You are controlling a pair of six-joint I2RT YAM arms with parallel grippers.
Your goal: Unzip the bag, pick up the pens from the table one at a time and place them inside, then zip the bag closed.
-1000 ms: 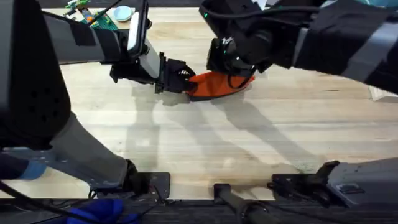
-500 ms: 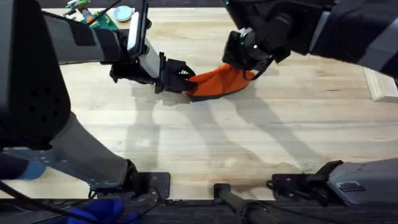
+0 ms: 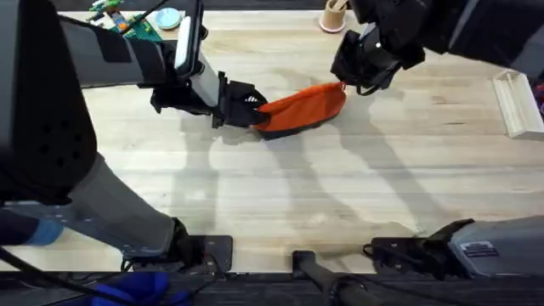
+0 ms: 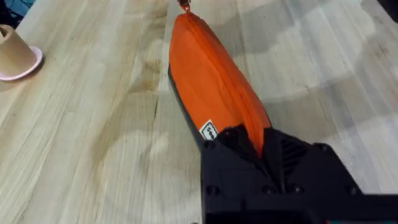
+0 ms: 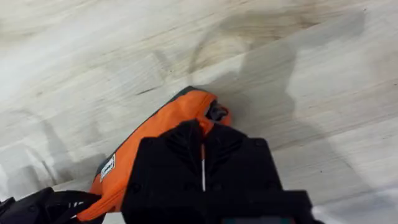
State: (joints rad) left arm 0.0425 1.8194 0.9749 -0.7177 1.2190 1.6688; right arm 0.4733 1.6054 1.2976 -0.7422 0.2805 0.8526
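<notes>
The orange bag (image 3: 302,105) is held above the table (image 3: 280,195) between my two grippers, its zipper running closed along the top ridge (image 4: 211,81). My left gripper (image 3: 248,107) is shut on the bag's left end, its black fingers (image 4: 249,140) pinching the fabric beside the small label. My right gripper (image 3: 350,78) sits at the bag's right end, shut, with the zipper pull (image 5: 216,112) right at its fingertips (image 5: 200,132). That end of the bag (image 5: 158,134) is held slightly higher. The pens are out of view.
A tan cup on a pink base (image 3: 333,15) stands at the back, also in the left wrist view (image 4: 15,53). A green circuit board (image 3: 127,24) and a white disc (image 3: 168,17) lie at the back left. A pale wooden block (image 3: 517,104) lies at the right edge.
My right gripper has travelled right and back along the bag, from over its middle to its right end. The bag has stayed about the same length. The left gripper held still.
</notes>
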